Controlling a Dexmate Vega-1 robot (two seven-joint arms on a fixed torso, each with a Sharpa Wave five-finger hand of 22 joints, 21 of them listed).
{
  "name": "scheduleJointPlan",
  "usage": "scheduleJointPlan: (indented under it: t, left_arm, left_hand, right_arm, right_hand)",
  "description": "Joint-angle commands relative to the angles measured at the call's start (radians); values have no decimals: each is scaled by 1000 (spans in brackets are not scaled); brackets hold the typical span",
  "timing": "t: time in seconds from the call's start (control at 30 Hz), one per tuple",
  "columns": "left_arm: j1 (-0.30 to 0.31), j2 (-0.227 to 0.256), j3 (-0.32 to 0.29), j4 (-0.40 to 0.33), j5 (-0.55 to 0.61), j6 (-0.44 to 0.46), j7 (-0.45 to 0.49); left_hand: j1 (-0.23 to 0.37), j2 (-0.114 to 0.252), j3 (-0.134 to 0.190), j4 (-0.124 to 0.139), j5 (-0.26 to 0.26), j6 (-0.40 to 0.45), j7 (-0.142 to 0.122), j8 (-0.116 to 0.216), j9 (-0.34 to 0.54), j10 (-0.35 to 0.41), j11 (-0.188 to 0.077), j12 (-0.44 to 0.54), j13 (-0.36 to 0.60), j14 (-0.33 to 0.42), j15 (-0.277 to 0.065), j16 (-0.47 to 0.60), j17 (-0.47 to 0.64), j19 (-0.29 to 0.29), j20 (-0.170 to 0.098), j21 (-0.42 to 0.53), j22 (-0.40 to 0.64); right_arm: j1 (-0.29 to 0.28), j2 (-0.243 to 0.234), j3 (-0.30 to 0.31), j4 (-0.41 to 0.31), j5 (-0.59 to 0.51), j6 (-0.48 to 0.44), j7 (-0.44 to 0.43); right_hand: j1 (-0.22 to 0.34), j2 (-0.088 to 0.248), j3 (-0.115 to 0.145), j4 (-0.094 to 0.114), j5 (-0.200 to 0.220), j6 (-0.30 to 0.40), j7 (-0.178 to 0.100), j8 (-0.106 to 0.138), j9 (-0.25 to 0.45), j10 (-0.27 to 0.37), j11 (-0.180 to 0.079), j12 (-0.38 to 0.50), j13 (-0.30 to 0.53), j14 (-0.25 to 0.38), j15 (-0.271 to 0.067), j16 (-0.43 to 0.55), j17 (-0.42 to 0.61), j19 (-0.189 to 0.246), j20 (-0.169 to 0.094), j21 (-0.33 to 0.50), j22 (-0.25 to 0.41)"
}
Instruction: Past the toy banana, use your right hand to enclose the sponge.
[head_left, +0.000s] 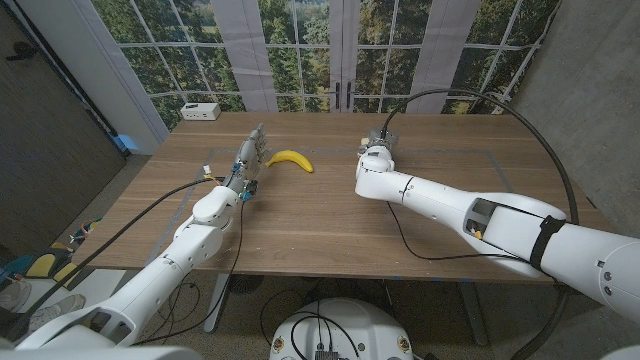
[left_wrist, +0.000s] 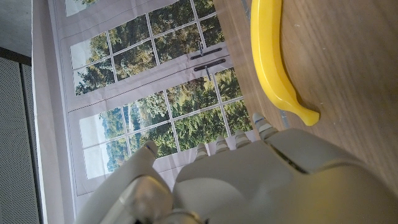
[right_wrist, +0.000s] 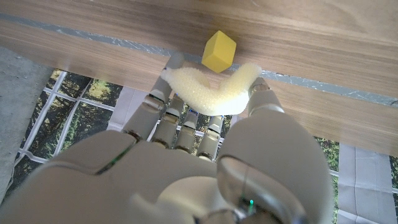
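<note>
The pale yellow sponge (right_wrist: 212, 90) is bent between the fingers and thumb of my right hand (right_wrist: 205, 134), which grips it just over the wooden table (head_left: 320, 215). In the head view my right hand (head_left: 377, 143) is at the far middle of the table, to the right of and slightly beyond the toy banana (head_left: 291, 159), and it covers the sponge. The banana (left_wrist: 270, 59) lies on the table close to my left hand (head_left: 248, 160). That hand's fingers (left_wrist: 264, 127) are stretched out, apart and hold nothing.
A small yellow cube (right_wrist: 219, 51) sits on the table just beyond the sponge. A white box (head_left: 201, 111) stands at the table's far left corner. A black cable (head_left: 520, 120) arcs over the right arm. Grey tape lines (right_wrist: 323, 82) run across the wood.
</note>
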Motion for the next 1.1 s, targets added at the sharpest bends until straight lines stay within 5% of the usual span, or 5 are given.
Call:
scheduleJointPlan:
  t: [0.03,0.73,1.1]
  left_arm:
    - [-10,-2,4,10,0,1,-8]
    - [-22,-5,7,24,-1,4,-15]
    - [-39,-11,14,43,3,5,-24]
  left_hand:
    - [-5,9,1,-9,0,-35,7,-1,5,-61,7,-1,5,-11,-1,3,2,-7,5,-5,6]
    - [-5,9,2,-10,0,-33,8,1,5,-60,7,0,5,-10,-1,4,2,-6,6,-5,6]
    - [-5,8,2,-11,-1,-33,7,1,5,-60,7,0,5,-11,-1,4,2,-7,6,-5,6]
  right_arm:
    - [8,18,-8,54,6,6,8]
    - [8,47,-5,130,33,29,16]
    - [-27,56,67,139,82,69,-20]
  right_hand:
    - [2,4,-3,0,-2,7,0,-2,2,10,-3,-1,5,7,-112,-1,4,1,-1,4,3]
    - [13,12,-8,0,-2,19,1,-2,2,15,-1,-2,6,15,-114,-2,4,16,-8,13,2]
    - [29,31,-4,-2,1,42,2,3,2,35,5,2,6,22,-129,-2,5,24,-40,20,1]
